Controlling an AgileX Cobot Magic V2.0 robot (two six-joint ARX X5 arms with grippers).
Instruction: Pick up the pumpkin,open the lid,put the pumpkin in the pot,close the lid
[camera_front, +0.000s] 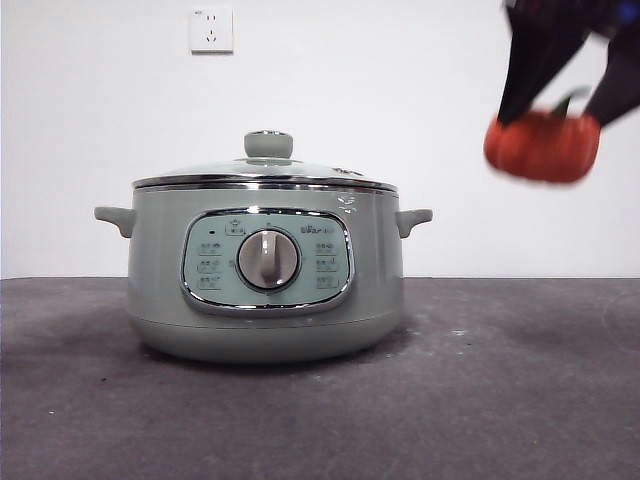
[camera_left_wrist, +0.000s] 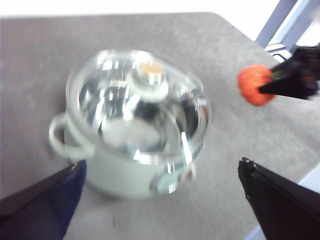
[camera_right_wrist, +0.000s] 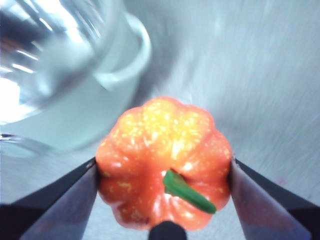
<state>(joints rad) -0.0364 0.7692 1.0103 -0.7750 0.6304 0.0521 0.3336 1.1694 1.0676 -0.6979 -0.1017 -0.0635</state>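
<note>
The sage-green pot stands on the table with its glass lid resting on top, knob up. High to the pot's right, my right gripper is shut on the orange pumpkin, held in the air above the table. In the right wrist view the pumpkin sits squeezed between both jaws, green stem facing the camera, with the pot beside it. My left gripper hangs open above the pot and lid, holding nothing. That view also shows the pumpkin off to the side.
A dark grey table surface stretches around the pot. A white wall with a socket stands behind. In the left wrist view the table's edge and a metal frame lie beyond the pumpkin.
</note>
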